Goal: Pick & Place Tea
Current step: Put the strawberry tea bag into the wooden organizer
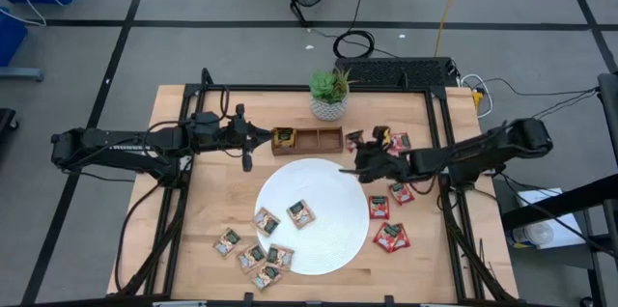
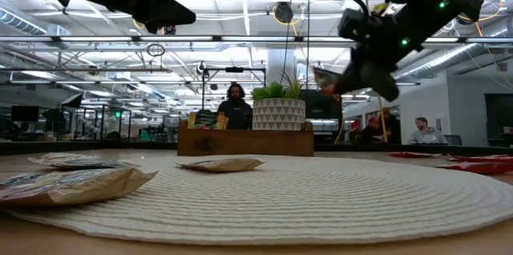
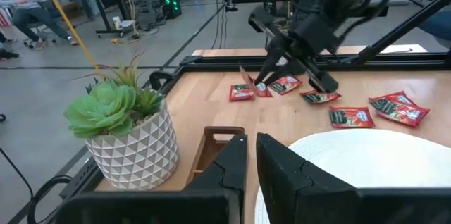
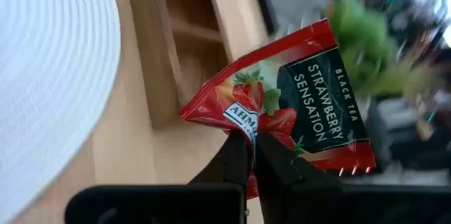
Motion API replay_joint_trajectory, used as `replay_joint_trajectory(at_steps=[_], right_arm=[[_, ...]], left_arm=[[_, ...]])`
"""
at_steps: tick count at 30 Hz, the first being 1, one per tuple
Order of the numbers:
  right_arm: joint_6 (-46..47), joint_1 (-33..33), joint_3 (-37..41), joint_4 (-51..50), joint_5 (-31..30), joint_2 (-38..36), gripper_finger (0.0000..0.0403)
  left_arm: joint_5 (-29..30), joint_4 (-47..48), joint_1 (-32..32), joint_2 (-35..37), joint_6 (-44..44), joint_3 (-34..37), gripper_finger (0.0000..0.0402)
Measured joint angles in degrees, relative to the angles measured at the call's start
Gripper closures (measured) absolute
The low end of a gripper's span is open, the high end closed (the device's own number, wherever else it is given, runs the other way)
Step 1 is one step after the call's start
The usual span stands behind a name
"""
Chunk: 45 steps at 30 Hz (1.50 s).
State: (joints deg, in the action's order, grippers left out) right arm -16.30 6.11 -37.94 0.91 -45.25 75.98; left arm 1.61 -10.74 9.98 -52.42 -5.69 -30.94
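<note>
My right gripper [image 1: 362, 159] hangs above the table just right of the wooden tray [image 1: 307, 140], shut on a red tea sachet [image 4: 296, 104] printed "Strawberry Sensation". The low view shows that sachet [image 2: 325, 80] well above the tray. Other red sachets [image 1: 391, 237] lie flat on the table to the right of the white plate [image 1: 319, 186]. Tan sachets [image 1: 301, 213] lie on the plate, and more [image 1: 251, 254] lie off its near left rim. My left gripper [image 3: 251, 164] hovers by the tray's left end, shut on nothing. My right gripper pinches the red sachet between its two fingers at one edge, near a corner [image 4: 243, 129]. The fingers slant down from the table's right side. The sachet sticks out past the fingertips, tilted and lifted clear of table and tray.
A potted succulent [image 1: 329, 95] in a white pot stands just behind the tray. The tray's left compartment [image 1: 283, 137] holds tan sachets. More red sachets [image 1: 396, 140] lie at the far right, below my right arm. People sit in the room beyond the table.
</note>
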Motion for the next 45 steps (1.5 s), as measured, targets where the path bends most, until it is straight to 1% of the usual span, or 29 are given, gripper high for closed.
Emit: replay_joint_trajectory(at_steps=[3,9,13,15,19,21,26,30,32,34,37,39,42,45], right_arm=[[-7.53,0.47,1.09,12.93,-1.12,3.14,0.0402],[-18.22,-0.05,1.68,32.18,-1.08,10.53,0.0402],[-22.10,-0.16,1.67,43.44,0.82,15.18,0.0402],[-22.66,-0.20,1.67,49.01,1.97,17.07,0.0402],[-26.06,-0.46,1.67,57.09,2.57,20.12,0.0402],[-27.24,-0.90,1.67,59.34,4.02,20.92,0.0402],[-27.16,-2.92,1.63,62.99,9.49,21.47,0.0402],[-26.33,-4.97,1.63,64.30,13.70,21.47,0.0403],[-25.33,-6.10,1.63,64.33,16.22,21.47,0.0403],[-24.18,-7.13,1.63,64.33,18.04,21.47,0.0403],[-23.42,-8.35,1.63,64.46,18.59,21.47,0.0403],[-23.40,-8.99,1.63,64.43,18.59,21.47,0.0403],[-23.64,-9.77,1.63,64.38,18.78,21.47,0.0403],[-23.52,-10.14,1.63,64.06,20.02,21.47,0.0403]], left_arm=[[0.01,-0.01,0.02,-0.02,0.00,0.00,0.0362],[0.02,-0.11,0.00,0.00,0.00,-0.02,0.0362],[0.00,-0.95,0.02,-0.02,-0.64,-0.02,0.0362],[0.00,-4.25,0.00,-0.05,-2.70,-0.02,0.0362],[0.04,-8.48,0.02,-0.06,-3.01,-0.02,0.0362],[0.04,-10.71,0.00,-0.07,-2.40,-0.02,0.0362],[0.04,-10.53,0.02,-0.27,2.89,-0.02,0.0362],[0.04,-11.29,0.01,-3.00,6.88,-0.02,0.0362],[0.39,-14.54,0.00,-6.56,7.74,-0.02,0.0362],[2.55,-18.91,0.00,-10.84,7.90,-0.03,0.0361],[6.20,-24.65,0.47,-18.04,12.09,-2.11,0.0351],[6.52,-24.46,1.23,-21.61,15.00,-4.62,0.0337],[5.17,-22.26,2.05,-26.02,18.37,-9.65,0.0311],[4.42,-17.33,2.16,-29.40,17.29,-14.41,0.0281]])
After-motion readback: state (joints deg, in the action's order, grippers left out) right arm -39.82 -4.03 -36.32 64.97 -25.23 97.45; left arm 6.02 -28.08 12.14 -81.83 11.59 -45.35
